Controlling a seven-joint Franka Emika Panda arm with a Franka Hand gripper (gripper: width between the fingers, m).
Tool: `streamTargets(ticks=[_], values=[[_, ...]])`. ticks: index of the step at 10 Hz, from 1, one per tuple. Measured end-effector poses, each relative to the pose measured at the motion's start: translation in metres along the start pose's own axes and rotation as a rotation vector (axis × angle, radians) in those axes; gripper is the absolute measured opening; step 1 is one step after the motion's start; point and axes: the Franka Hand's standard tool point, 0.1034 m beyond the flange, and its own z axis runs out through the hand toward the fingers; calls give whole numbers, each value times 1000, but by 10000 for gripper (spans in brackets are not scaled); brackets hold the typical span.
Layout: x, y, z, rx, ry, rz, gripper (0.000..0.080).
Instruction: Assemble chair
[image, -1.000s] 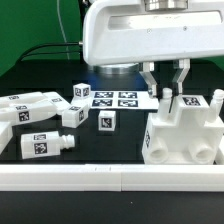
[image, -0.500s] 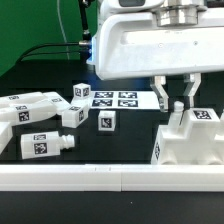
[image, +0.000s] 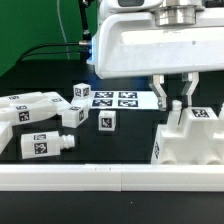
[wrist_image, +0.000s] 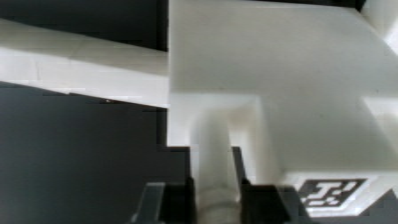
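The partly built white chair (image: 188, 143) stands at the exterior view's right, close behind the front rail. A narrow upright post (image: 175, 113) rises from it, beside a tagged block (image: 203, 114). My gripper (image: 175, 103) comes down from above with one finger on each side of this post and is shut on it. In the wrist view my gripper (wrist_image: 217, 205) grips the post (wrist_image: 214, 160), with a tag (wrist_image: 334, 192) next to it. Loose tagged chair pieces lie at the left: a long piece (image: 25, 108), a pegged leg (image: 42, 145) and small cubes (image: 106, 122).
The marker board (image: 115, 98) lies flat at the middle back. The long white border rail (image: 90, 178) runs along the front edge. Two more small pieces (image: 72, 116) (image: 82, 93) sit left of the marker board. Black cables hang at the back left.
Since a second ago the arm has shifted to the right and come nearer the camera, and the chair has moved slightly right with it. Nothing has moved in the last half second.
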Motion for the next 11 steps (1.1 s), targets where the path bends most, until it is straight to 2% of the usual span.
streamTargets(ticks=[5, 6, 7, 8, 9, 10, 11], values=[[-1, 0, 0, 1, -3, 1, 113], [-1, 0, 1, 1, -4, 1, 326], [-1, 0, 1, 1, -4, 1, 326], [-1, 0, 1, 1, -5, 1, 509], [-1, -1, 2, 1, -5, 1, 605], [-2, -1, 2, 1, -6, 1, 605], [-1, 0, 2, 4, -24, 8, 640]])
